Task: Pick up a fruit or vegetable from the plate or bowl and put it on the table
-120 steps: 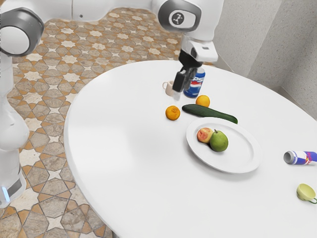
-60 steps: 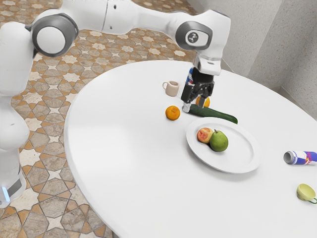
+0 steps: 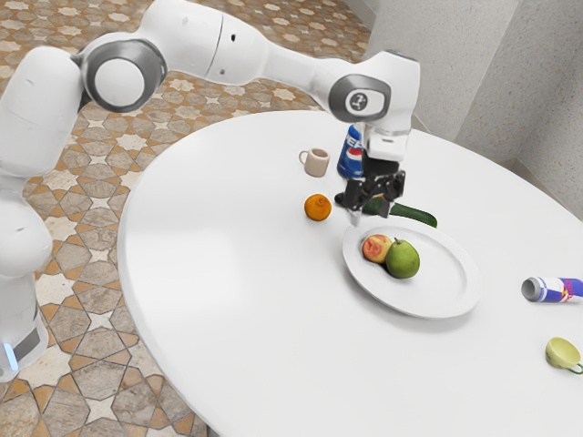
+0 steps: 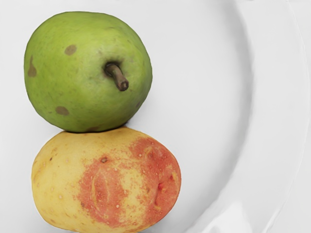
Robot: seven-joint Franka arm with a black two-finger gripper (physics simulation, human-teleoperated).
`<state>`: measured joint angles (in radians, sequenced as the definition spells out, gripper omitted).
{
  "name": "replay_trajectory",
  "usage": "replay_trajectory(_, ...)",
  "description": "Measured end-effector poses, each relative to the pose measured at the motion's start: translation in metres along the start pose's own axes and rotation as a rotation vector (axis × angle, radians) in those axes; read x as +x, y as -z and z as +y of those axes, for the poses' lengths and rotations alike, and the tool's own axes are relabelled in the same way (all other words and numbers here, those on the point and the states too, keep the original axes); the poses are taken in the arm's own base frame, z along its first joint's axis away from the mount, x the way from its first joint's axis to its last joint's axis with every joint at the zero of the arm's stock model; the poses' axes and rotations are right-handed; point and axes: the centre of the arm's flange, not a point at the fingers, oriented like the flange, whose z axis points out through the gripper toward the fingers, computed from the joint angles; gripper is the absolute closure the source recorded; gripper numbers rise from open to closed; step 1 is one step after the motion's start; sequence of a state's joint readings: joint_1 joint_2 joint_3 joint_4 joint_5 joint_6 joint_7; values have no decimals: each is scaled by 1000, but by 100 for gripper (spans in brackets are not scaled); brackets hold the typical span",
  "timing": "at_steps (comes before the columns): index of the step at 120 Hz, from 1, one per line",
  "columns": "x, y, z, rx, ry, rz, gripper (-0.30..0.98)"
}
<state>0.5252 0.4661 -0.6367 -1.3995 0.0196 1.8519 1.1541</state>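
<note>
Exterior view: I have the fingers (image 3: 357, 215) released, standing apart above the desk (image 3: 228, 264), by the edge of the plate (image 3: 446, 278). The green pear (image 3: 403, 259) and the red-and-yellow produce (image 3: 374, 248) are both on the plate, and my wrist view has them touching each other. A cucumber (image 3: 416, 216) lies just beside the plate, with an orange (image 3: 317, 208) near it on the desk. The mug (image 3: 317, 163) stands upright near the blue can (image 3: 351, 159).
</note>
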Motion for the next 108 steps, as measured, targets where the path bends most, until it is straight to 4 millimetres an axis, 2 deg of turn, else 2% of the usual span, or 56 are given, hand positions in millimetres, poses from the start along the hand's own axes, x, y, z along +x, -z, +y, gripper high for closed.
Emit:
replay_trajectory(33, 13, -19, -8, 38, -58, 43, 2)
replay_trajectory(60, 9, -49, -14, 9, -72, 53, 2)
replay_trajectory(65, 10, -53, -14, 4, -77, 55, -1)
replay_trajectory(94, 7, -66, -20, 10, -84, 62, 1)
replay_trajectory(108, -2, -65, -26, 33, -72, 61, 16)
